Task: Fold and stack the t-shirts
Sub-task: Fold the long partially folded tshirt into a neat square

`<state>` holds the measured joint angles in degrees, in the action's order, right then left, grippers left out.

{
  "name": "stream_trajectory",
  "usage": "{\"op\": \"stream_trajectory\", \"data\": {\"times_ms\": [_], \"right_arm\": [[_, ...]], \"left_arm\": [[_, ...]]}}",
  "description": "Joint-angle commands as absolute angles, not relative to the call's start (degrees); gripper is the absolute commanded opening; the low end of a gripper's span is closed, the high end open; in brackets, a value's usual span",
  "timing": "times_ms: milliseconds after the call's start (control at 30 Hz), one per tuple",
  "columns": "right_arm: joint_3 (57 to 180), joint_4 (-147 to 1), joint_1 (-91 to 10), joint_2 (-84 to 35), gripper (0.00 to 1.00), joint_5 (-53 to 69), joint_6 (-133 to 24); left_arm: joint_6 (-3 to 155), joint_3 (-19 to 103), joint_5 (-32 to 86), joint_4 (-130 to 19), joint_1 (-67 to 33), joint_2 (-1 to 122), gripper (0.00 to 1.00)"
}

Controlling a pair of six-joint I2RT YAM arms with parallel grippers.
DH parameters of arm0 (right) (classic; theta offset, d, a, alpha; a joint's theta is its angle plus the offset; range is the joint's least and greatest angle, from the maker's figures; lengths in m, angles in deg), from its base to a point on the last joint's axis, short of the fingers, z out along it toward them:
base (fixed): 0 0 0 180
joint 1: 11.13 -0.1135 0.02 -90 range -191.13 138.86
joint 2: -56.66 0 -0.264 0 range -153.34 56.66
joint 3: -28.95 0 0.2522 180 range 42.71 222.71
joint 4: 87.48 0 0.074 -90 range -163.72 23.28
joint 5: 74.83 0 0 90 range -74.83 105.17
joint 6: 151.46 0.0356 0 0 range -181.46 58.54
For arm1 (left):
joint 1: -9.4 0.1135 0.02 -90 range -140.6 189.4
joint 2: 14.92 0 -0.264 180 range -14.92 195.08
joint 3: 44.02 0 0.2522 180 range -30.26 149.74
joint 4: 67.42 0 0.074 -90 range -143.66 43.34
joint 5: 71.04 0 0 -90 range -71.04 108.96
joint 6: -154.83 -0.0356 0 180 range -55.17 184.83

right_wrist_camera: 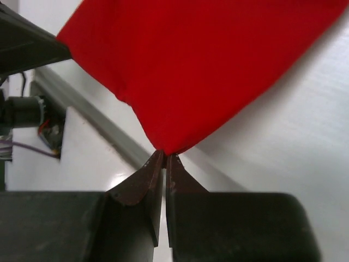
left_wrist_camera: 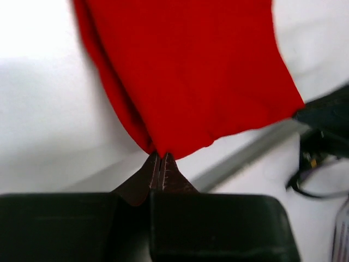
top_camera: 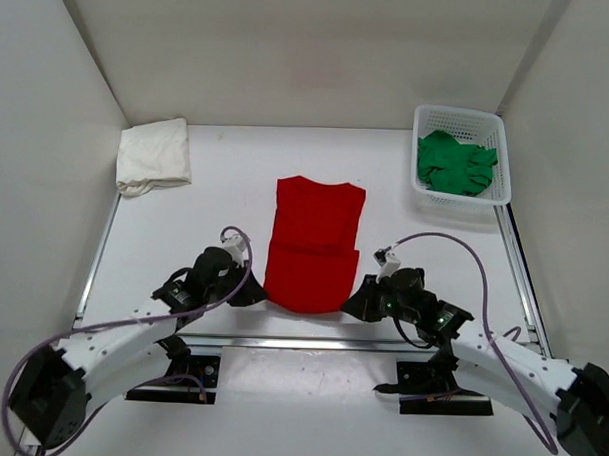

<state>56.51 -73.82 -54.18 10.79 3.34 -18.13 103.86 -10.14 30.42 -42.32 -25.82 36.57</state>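
The red t-shirt (top_camera: 314, 243) lies in the middle of the table with its near end held up, folded into a long strip. My left gripper (top_camera: 254, 292) is shut on its near left corner (left_wrist_camera: 158, 147), and my right gripper (top_camera: 353, 302) is shut on its near right corner (right_wrist_camera: 169, 146). In both wrist views the red cloth fans out from the pinched fingertips. The white t-shirt (top_camera: 153, 156) rests folded at the far left. The green t-shirt (top_camera: 455, 163) is bunched inside the white mesh basket (top_camera: 504, 160) at the far right.
A metal rail (top_camera: 310, 342) runs along the near table edge just behind both grippers. White walls close in the table on the left, back and right. Purple cables loop over both arms.
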Motion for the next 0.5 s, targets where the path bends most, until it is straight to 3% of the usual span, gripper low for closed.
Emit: {"op": "stream_trajectory", "data": {"times_ms": [0, 167, 367, 467], "right_arm": [[59.57, -65.03, -56.93, 17.71, 0.00, 9.98, -12.51], [72.82, -61.50, -45.98, 11.59, 0.00, 5.00, -23.46], [84.95, -69.06, -27.86, -5.98, 0.00, -8.73, -31.04], [94.00, -70.12, -23.80, -19.93, 0.00, -11.98, -32.45]], "left_arm": [[105.26, -7.17, 27.93, -28.98, -29.36, 28.87, 0.00], [102.54, 5.49, 35.64, -34.31, -18.21, 34.11, 0.00], [105.51, 21.94, 41.45, -45.81, -11.43, 55.00, 0.00], [105.44, 30.79, 37.26, -47.41, -10.73, 65.11, 0.00]]}}
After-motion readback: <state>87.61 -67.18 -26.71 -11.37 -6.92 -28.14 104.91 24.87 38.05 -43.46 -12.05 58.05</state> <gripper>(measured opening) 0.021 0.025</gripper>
